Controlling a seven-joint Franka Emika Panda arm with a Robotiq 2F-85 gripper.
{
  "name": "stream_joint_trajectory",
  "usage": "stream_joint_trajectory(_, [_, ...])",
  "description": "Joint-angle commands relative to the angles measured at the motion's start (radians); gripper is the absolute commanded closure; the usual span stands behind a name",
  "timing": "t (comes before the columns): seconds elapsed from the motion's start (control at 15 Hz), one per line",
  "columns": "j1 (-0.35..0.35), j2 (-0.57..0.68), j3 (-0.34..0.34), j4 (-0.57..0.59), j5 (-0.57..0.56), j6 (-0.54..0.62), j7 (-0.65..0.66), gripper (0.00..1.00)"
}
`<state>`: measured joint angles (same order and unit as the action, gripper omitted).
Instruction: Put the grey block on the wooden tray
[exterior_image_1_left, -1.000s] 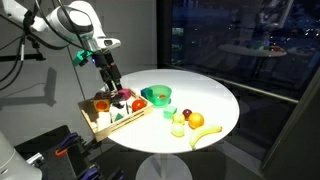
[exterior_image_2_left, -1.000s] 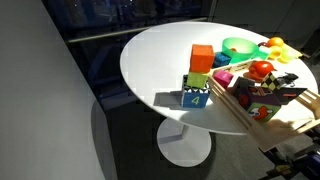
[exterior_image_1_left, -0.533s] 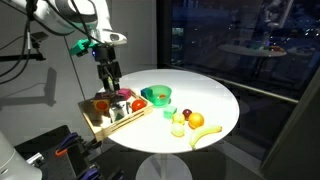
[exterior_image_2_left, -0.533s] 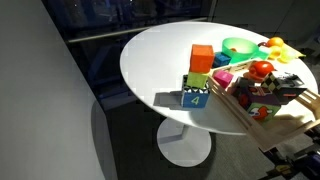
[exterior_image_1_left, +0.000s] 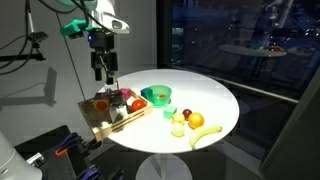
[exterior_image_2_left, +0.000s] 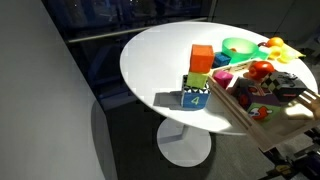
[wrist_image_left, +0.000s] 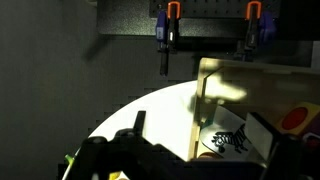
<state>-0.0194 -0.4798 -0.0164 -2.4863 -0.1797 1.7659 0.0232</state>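
The wooden tray (exterior_image_1_left: 98, 124) stands at the table's edge under the arm; it also shows in an exterior view (exterior_image_2_left: 247, 112) and in the wrist view (wrist_image_left: 199, 105). A pale grey block (wrist_image_left: 228, 136) with a zebra picture on its top face lies inside the tray, next to the rim. In an exterior view it is a small pale shape (exterior_image_1_left: 118, 113) among the tray's other items. My gripper (exterior_image_1_left: 103, 71) hangs well above the tray, open and empty. In the wrist view its dark fingers (wrist_image_left: 200, 126) spread wide apart over the block.
A green bowl (exterior_image_1_left: 156, 95) stands beside the tray. Round fruits (exterior_image_1_left: 178, 120), an orange (exterior_image_1_left: 196, 120) and a banana (exterior_image_1_left: 205, 135) lie mid-table. Orange (exterior_image_2_left: 202, 58), green (exterior_image_2_left: 199, 80) and blue numbered (exterior_image_2_left: 196, 96) blocks stand near the tray. A red fruit (exterior_image_2_left: 260, 70) lies in the tray.
The gripper has risen straight up from the tray, from just above its contents to well clear of them. A checkered block in the tray has shifted; the other items there and on the table have stayed put.
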Motion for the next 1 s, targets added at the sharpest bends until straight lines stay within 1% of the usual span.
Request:
stream_joint_trajectory(0.0, [-0.015, -0.042, -0.021, 0.057, 0.037, -0.075, -0.010, 0.00])
stream_joint_trajectory(0.53, [-0.029, -0.147, -0.064, 0.083, 0.118, -0.058, -0.015, 0.00])
stream_joint_trajectory(0.93, [-0.034, -0.146, -0.053, 0.067, 0.098, -0.048, -0.005, 0.00])
